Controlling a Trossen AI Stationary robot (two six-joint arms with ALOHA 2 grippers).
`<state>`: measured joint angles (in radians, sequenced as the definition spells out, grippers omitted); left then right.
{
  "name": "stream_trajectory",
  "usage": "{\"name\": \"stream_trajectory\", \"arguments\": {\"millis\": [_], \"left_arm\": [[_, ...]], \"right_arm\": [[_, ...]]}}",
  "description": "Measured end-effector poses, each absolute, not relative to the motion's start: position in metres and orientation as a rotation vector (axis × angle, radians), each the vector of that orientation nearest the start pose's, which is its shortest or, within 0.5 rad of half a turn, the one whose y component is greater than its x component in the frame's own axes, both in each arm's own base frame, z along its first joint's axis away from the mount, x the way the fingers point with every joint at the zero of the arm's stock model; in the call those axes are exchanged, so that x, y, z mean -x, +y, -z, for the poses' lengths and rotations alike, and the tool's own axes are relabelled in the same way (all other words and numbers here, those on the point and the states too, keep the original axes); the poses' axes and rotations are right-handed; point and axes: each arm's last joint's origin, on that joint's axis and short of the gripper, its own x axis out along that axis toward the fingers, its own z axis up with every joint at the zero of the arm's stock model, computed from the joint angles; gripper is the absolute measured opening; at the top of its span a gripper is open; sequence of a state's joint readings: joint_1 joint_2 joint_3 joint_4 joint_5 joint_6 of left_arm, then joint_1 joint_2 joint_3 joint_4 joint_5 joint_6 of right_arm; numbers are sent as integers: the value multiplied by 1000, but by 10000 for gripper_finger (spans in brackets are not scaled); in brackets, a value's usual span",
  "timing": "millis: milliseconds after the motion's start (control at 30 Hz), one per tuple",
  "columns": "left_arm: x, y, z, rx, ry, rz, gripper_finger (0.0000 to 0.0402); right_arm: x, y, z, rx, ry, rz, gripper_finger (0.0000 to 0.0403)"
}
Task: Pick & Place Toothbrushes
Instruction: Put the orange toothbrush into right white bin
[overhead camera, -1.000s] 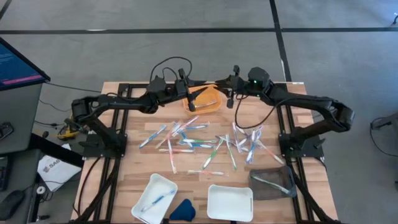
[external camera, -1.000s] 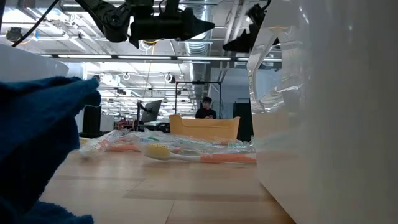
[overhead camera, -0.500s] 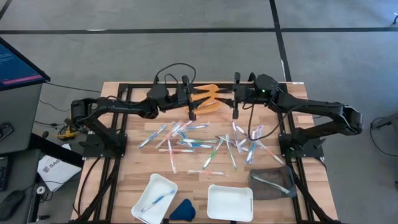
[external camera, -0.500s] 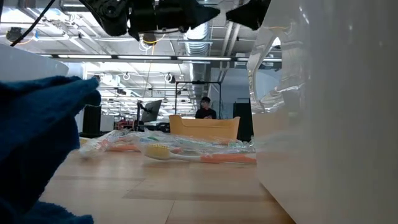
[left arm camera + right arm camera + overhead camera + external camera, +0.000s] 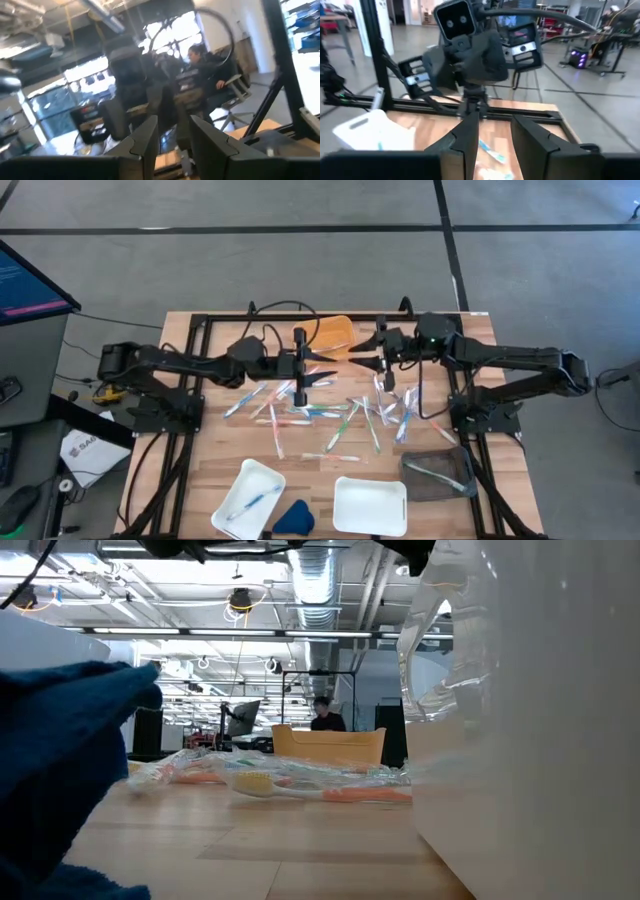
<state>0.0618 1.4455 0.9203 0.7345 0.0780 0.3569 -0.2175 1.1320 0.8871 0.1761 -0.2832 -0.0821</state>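
Observation:
Many toothbrushes (image 5: 330, 412) lie loose on the wooden table's middle; the low view shows them as a flat heap (image 5: 300, 785). One lies in the near-left white tray (image 5: 248, 486) and one in the dark mesh tray (image 5: 438, 473). My left gripper (image 5: 338, 357) and my right gripper (image 5: 358, 356) hang high above the table's far middle. They point level at each other, tips close, both open with nothing between the fingers (image 5: 150, 142) (image 5: 470, 137). The right wrist view looks straight at the left gripper (image 5: 470, 107).
An orange tray (image 5: 336, 331) sits at the far edge, just behind the grippers. A second white tray (image 5: 370, 503) and a dark-blue wedge (image 5: 293, 517) lie at the near edge. Black frame rails (image 5: 200, 340) run along the table's sides. A person (image 5: 200, 65) sits beyond the table.
Both grippers have come away from the orange tray toward the table's near edge and risen, leaving the low view at its top. They still face one another, having turned only a little, and the right one has rolled. The toothbrushes lie as before.

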Motion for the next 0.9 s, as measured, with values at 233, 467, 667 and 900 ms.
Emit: {"name": "stream_trajectory", "arguments": {"millis": [233, 467, 667, 900], "left_arm": [[-314, 3, -315, -343, -70, -161, 104], [-285, -3, -322, -167, 109, -197, 104], [-277, -2, -299, -32, 350, -206, 104], [-306, 0, -248, -2, 552, -230, 104]], "right_arm": [[-255, -24, -333, -25, 83, -156, 107], [-255, 1, -324, -74, 180, -252, 107], [-249, 8, -305, -226, 410, -247, 107], [-240, 11, -276, -341, 617, -190, 107]]}}
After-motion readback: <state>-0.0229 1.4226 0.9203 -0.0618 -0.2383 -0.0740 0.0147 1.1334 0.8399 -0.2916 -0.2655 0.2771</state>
